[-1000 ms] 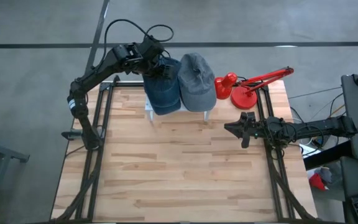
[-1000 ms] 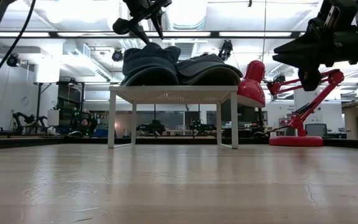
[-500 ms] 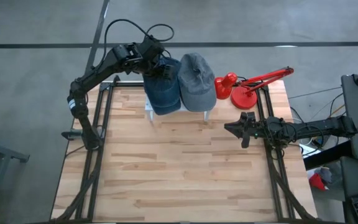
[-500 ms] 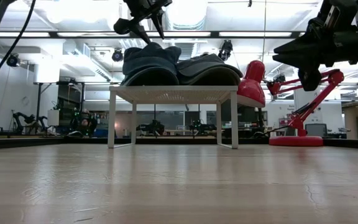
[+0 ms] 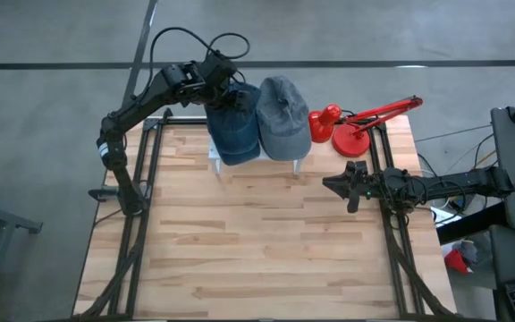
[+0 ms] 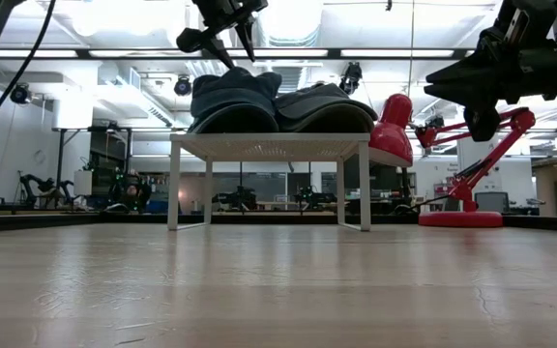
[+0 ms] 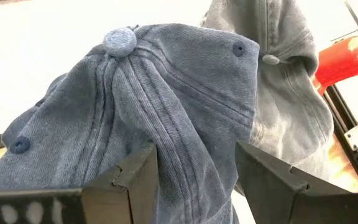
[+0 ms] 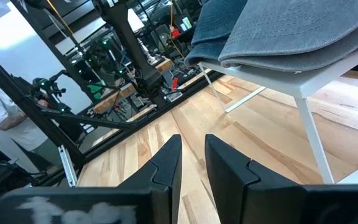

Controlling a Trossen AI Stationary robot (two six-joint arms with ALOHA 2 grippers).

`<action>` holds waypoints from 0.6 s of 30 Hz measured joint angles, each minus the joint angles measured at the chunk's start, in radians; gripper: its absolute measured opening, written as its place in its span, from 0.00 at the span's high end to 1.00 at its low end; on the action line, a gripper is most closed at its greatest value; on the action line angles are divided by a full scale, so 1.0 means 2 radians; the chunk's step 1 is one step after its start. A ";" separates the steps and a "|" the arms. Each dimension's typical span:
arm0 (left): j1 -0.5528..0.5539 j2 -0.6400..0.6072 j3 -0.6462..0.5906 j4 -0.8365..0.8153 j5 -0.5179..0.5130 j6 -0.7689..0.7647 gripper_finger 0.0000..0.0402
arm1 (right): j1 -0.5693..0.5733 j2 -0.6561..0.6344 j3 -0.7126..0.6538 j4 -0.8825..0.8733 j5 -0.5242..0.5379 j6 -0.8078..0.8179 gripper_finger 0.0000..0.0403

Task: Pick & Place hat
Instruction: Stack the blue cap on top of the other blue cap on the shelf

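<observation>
Two caps lie side by side, crowns up, on a small white stand [image 6: 269,145] at the table's far edge: a dark blue cap [image 5: 235,134] [image 7: 166,81] and a lighter grey cap [image 5: 282,112] [image 8: 291,31] to its right. My left gripper [image 5: 231,97] [image 6: 216,43] is open just above the far part of the dark blue cap's crown. In the left wrist view its fingers frame a raised fold of that crown [image 7: 194,155]. My right gripper [image 5: 333,185] [image 8: 192,149] waits above the table's right side, fingers a narrow gap apart, holding nothing.
A red desk lamp [image 5: 356,134] [image 6: 395,126] stands at the far right corner, right beside the grey cap. The stand's four white legs [image 8: 309,134] raise the caps above the wood. The near and middle table [image 5: 257,250] shows bare wood. A person in a white shirt [image 8: 5,102] shows beyond the table.
</observation>
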 joint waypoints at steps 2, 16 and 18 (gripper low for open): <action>0.000 0.000 0.000 0.000 0.000 0.002 0.49 | 0.000 0.000 0.000 0.000 0.000 0.000 0.83; 0.000 0.000 0.000 0.004 -0.006 0.014 0.36 | 0.000 0.000 0.000 0.000 0.000 0.000 0.83; 0.000 0.000 0.000 0.004 -0.007 0.013 0.31 | 0.000 0.000 0.000 0.000 0.000 0.000 0.83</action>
